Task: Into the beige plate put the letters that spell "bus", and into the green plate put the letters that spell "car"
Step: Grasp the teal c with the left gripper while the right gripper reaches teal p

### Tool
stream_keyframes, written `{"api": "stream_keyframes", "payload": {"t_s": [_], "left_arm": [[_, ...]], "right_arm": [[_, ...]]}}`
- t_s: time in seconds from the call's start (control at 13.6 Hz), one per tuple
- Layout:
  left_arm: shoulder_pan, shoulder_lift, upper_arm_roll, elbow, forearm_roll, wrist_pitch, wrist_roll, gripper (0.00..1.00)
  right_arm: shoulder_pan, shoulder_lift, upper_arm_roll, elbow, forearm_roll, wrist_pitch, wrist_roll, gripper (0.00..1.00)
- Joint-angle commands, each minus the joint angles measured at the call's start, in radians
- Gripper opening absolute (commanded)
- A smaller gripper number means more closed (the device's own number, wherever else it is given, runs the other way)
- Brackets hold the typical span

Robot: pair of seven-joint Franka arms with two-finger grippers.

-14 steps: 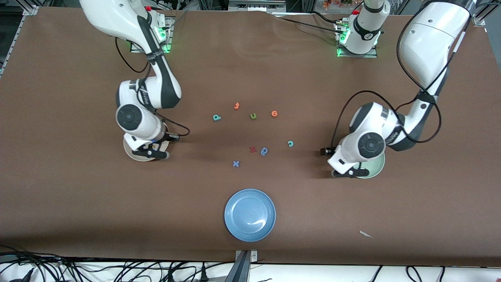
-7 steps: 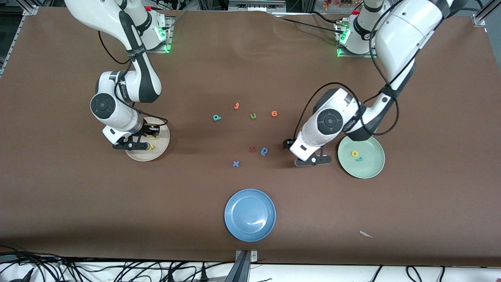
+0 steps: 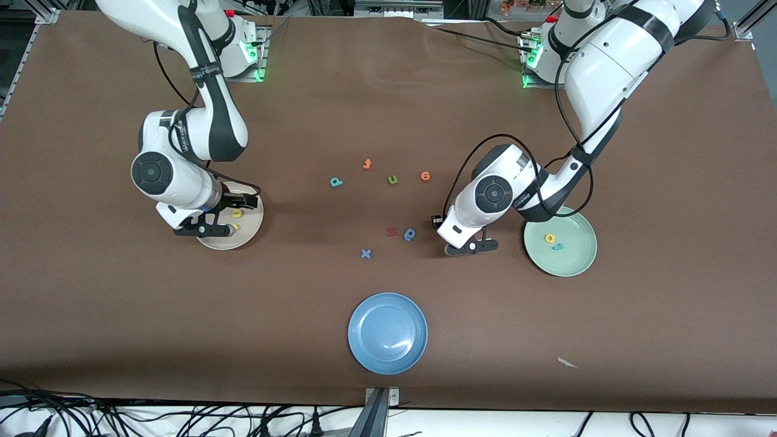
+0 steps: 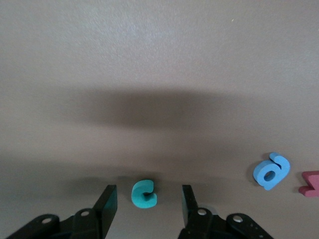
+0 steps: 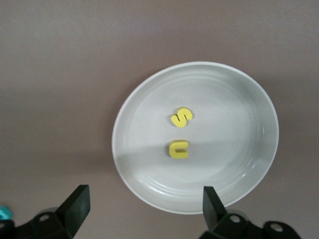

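The beige plate (image 3: 249, 223) (image 5: 239, 99) holds a yellow "u" (image 3: 237, 213) (image 5: 179, 149) and a yellow "s" (image 3: 235, 228) (image 5: 182, 117). My right gripper (image 3: 203, 229) (image 5: 144, 204) hangs open over the plate's edge, holding nothing. A yellow "a" (image 3: 549, 238) and a light teal "r" (image 3: 558, 247) lie in the green plate (image 3: 573, 258). My left gripper (image 3: 471, 247) (image 4: 147, 204) is low over the table beside that plate. It is open, and the teal "c" (image 4: 144, 193) lies between its fingers (image 4: 106, 206), touching neither. The teal "b" (image 3: 335, 181) lies mid-table.
Loose letters lie mid-table: orange ones (image 3: 366, 164) (image 3: 425, 176), a green "u" (image 3: 393, 179), a red one (image 3: 392, 231) (image 4: 310, 183), a darker blue rounded one (image 3: 410, 234) (image 4: 270, 171) and a blue "x" (image 3: 365, 254). A blue plate (image 3: 387, 333) sits nearest the front camera.
My left gripper left the green plate and came down around the teal "c", its fingers narrowing. My right gripper opened over the beige plate and shifted to its edge.
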Motion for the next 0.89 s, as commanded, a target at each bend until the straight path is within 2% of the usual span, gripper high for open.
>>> {"api": "stream_keyframes", "payload": {"t_s": [0.0, 0.3, 0.37, 0.59, 0.66, 0.74, 0.81], "left_arm": [[-0.013, 0.000, 0.012, -0.013, 0.046, 0.019, -0.037, 0.60], [-0.013, 0.013, 0.018, -0.030, 0.062, 0.041, -0.037, 0.56], [-0.013, 0.017, 0.019, -0.031, 0.062, 0.049, -0.037, 0.51], [-0.013, 0.012, 0.019, -0.030, 0.062, 0.049, -0.037, 0.20], [-0.011, 0.010, 0.019, -0.030, 0.062, 0.049, -0.037, 0.07], [-0.008, 0.007, 0.019, -0.030, 0.062, 0.045, -0.037, 0.01], [-0.002, 0.003, 0.019, -0.028, 0.062, 0.035, -0.035, 0.01]], "right_arm": [[0.026, -0.002, 0.019, 0.019, 0.006, 0.022, 0.252, 1.00], [0.064, 0.020, 0.066, 0.019, 0.018, 0.115, 0.680, 1.00], [0.069, 0.027, 0.089, 0.019, 0.018, 0.140, 0.774, 1.00], [0.080, 0.058, 0.141, 0.017, 0.022, 0.229, 0.957, 1.00], [0.086, 0.067, 0.161, 0.019, 0.020, 0.246, 1.029, 1.00], [0.095, 0.075, 0.178, 0.028, 0.022, 0.257, 1.092, 1.00], [0.106, 0.086, 0.186, 0.034, 0.020, 0.260, 1.150, 1.00]]}}
